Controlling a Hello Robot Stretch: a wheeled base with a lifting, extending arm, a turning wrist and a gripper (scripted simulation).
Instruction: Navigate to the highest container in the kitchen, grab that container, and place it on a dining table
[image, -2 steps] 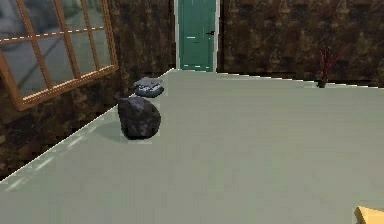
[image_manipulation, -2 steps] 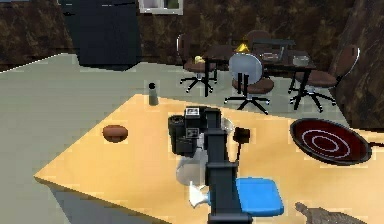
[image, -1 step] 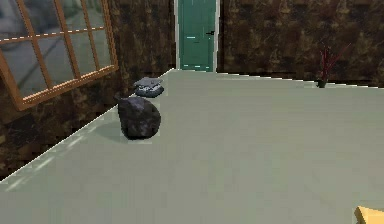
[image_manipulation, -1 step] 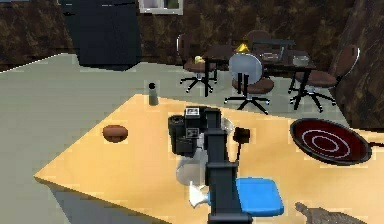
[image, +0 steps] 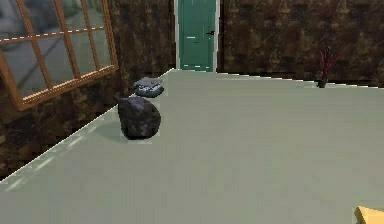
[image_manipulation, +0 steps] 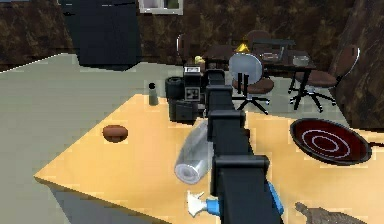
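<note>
A pale grey cylindrical container lies on its side on the yellow wooden tabletop, right against the left side of my arm's dark bar. The bar reaches up over the table to two white marker squares, and my gripper shows as a dark body just below them. It hangs above the tabletop near a small dark bottle, so I cannot tell whether it holds anything. Farther out stands a dark dining table with chairs around it.
On the tabletop lie a brown round lump, a dark red frying pan with pale rings and a blue-white spray bottle. A black fridge stands at the back. Ahead, a dark rock-like lump sits on open floor before a green door.
</note>
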